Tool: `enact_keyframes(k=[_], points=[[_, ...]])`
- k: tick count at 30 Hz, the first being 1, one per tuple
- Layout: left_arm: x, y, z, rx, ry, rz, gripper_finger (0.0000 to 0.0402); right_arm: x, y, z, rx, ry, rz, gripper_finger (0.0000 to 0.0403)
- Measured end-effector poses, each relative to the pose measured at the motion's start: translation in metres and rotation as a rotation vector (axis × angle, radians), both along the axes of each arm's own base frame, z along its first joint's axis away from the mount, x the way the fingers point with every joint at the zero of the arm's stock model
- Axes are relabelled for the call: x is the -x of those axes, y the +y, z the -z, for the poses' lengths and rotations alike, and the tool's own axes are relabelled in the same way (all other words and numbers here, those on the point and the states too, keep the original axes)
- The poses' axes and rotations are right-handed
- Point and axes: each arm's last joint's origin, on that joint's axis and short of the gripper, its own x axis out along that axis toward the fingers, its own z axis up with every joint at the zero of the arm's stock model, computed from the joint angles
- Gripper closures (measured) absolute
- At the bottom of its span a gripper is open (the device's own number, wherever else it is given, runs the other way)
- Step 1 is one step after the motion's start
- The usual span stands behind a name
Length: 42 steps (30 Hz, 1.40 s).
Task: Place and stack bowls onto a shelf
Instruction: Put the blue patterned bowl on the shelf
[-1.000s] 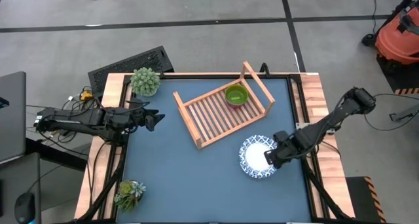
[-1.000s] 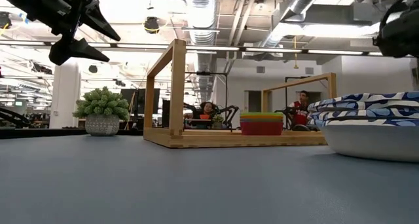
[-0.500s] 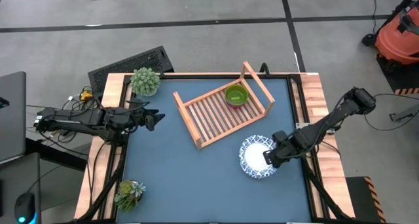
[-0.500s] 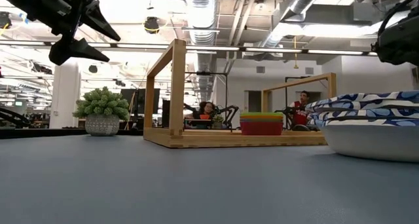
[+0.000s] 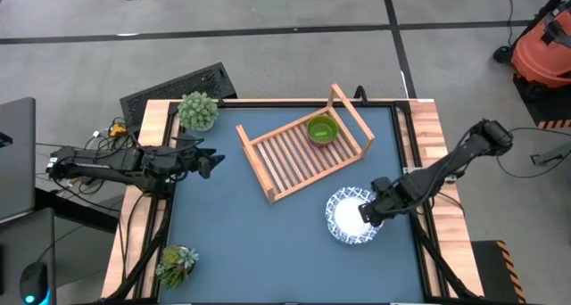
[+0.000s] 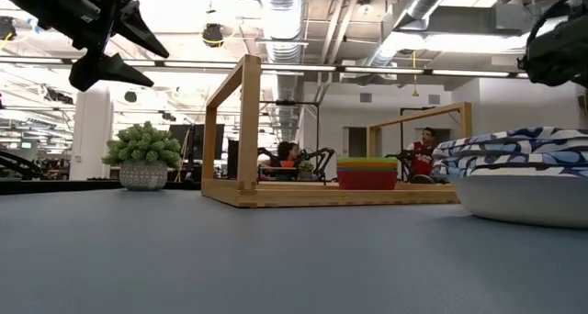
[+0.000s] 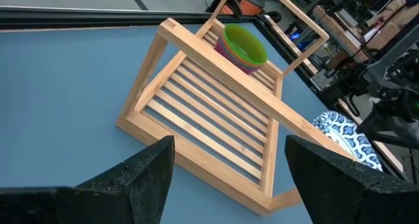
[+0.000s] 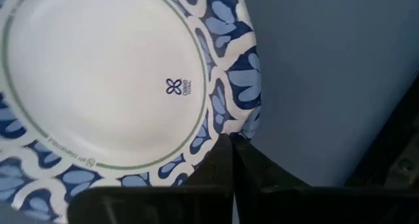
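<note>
Two white bowls with blue patterned rims (image 5: pixel 348 216) sit stacked on the table's right near part; the low view shows both rims (image 6: pixel 514 153). My right gripper (image 5: pixel 368 213) is shut on the rim at the stack's right side. The wooden slatted shelf (image 5: pixel 299 149) lies on the far middle of the table. In its right end a green bowl (image 5: pixel 322 129) sits nested on a pink one (image 7: pixel 237 59). My left gripper (image 5: pixel 211 162) hovers open over the table's left edge, its fingers pointing at the shelf (image 7: pixel 216 112). My right gripper pinches the top white bowl's blue patterned rim (image 8: pixel 237 131) between its two fingers, one on the inner side and one on the outer. The fingers point almost straight down, the arm reaching in from the table's right. The bowl rests on the bowl beneath it.
A spiky green potted plant (image 5: pixel 198 111) stands at the far left corner and another (image 5: pixel 177 262) at the near left. A black mat (image 5: pixel 178 86) lies beyond the far left edge. Bare blue table (image 5: pixel 250 243) spreads over the near middle.
My right gripper has shut on the white bowl's rim, staying in the same place. The bowls stay on the table.
</note>
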Motion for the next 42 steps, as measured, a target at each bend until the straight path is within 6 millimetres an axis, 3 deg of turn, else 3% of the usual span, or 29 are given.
enact_keyframes(k=[9,13,17,22,31,36,42], points=[[0.000,0.000,0.000,-0.009,0.005,0.004,0.0127,0.001,-0.001,-0.039,0.015,0.043,-0.044,0.0385],[0.000,0.000,0.000,-0.009,0.005,0.004,0.0127,-0.007,-0.006,-0.059,0.019,-0.024,-0.074,0.0385],[0.000,0.000,0.000,-0.009,0.005,0.004,0.0127,-0.021,-0.019,-0.080,0.057,-0.139,-0.091,0.0385],[0.000,0.000,0.000,-0.008,0.004,0.004,0.0127,-0.037,-0.049,-0.099,0.160,-0.251,-0.086,0.0385],[0.000,0.000,0.000,-0.009,0.004,0.000,0.0127,-0.075,-0.122,-0.100,0.336,-0.404,-0.082,0.0385],[0.000,0.000,0.000,-0.010,0.003,-0.001,0.0127,-0.102,-0.155,-0.082,0.340,-0.420,-0.101,0.0385],[0.000,0.000,0.000,-0.008,0.003,-0.001,0.0127,-0.134,-0.180,-0.060,0.301,-0.519,-0.126,0.0385]])
